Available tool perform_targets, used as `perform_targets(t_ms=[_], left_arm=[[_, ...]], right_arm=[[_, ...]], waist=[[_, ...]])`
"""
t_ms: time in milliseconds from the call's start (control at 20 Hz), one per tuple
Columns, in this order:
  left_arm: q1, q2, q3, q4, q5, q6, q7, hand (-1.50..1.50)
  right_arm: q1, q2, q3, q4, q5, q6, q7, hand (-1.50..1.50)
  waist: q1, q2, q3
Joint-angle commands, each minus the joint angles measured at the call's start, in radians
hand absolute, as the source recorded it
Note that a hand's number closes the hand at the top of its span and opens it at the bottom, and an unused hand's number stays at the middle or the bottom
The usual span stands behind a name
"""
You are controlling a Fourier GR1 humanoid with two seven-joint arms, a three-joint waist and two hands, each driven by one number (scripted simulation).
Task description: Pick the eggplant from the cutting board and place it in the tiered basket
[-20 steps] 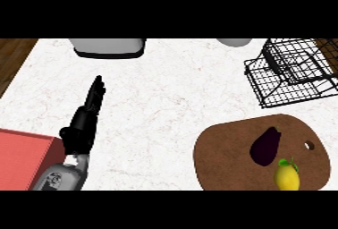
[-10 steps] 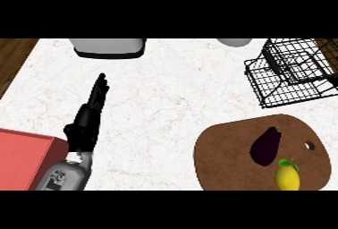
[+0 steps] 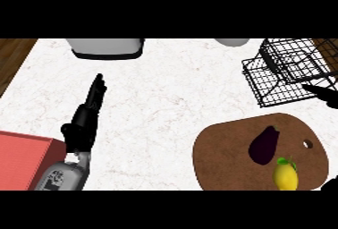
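A dark purple eggplant (image 3: 265, 144) lies on the round brown cutting board (image 3: 221, 159) at the lower right. The black wire tiered basket (image 3: 285, 74) stands at the upper right, behind the board. My right hand (image 3: 325, 95) comes in at the right edge, between the basket and the board, with straight fingers pointing left; it is open, holds nothing and is apart from the eggplant. My left hand (image 3: 84, 120) rests open on the left of the counter, fingers pointing away from me.
A yellow lemon (image 3: 286, 175) lies on the board just in front of the eggplant. A red box (image 3: 23, 159) sits at the lower left beside my left forearm. A grey appliance (image 3: 105, 47) and a pale bowl (image 3: 232, 41) stand at the back edge.
My right hand has come into view at the right edge; it was not visible before. The left hand has barely moved. The eggplant lies where it was.
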Motion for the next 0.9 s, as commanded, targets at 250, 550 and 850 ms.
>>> perform_targets(t_ms=[250, 550, 850], left_arm=[[-0.013, 0.015, 0.066, 0.044, 0.019, -0.051, -0.039, 0.00], [0.003, -0.074, 0.007, 0.028, -0.068, 0.028, -0.013, 0.00], [0.013, -0.054, 0.043, 0.026, -0.040, -0.026, -0.029, 0.00]], right_arm=[[0.019, -0.030, 0.018, 0.060, 0.089, 0.119, 0.026, -1.50], [0.062, 0.032, 0.040, 0.059, 0.181, 0.142, -0.014, -1.50], [-0.025, 0.061, 0.088, 0.067, 0.281, 0.211, -0.051, -1.50]], waist=[[-0.012, 0.000, 0.000], [-0.012, -0.001, 0.001], [-0.005, 0.000, 0.001]])
